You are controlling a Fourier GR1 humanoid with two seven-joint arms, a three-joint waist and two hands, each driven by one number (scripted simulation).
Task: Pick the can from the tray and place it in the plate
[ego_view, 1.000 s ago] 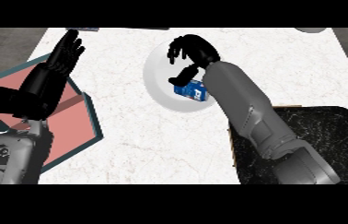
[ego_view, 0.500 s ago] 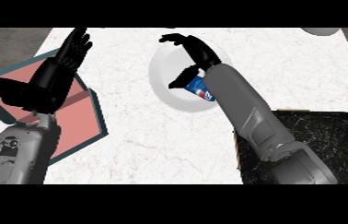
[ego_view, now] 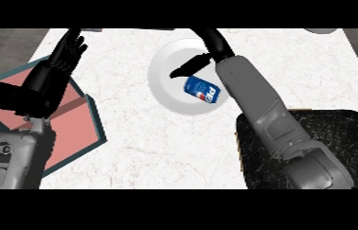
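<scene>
A blue can [ego_view: 202, 91] lies on its side in the white plate [ego_view: 166, 84], right of the plate's middle. My right hand [ego_view: 213, 47] is above the can at the plate's far rim, and its thumb [ego_view: 189, 69] sticks out straight to the left without touching the can. The hand's fingers run off the view's top edge. On the left, my left hand [ego_view: 54, 75] rests open with fingers pointing up over the pink tray [ego_view: 77, 125], which has a teal rim. Nothing is held.
A dark textured surface [ego_view: 318, 125] fills the lower right, partly under my right forearm. A grey rounded object [ego_view: 321, 30] peeks in at the top right corner. White marbled counter [ego_view: 161, 148] lies between tray and dark surface.
My right hand has let go of the can and moved up and away toward the far edge. The can now lies free in the plate. The left hand has barely moved.
</scene>
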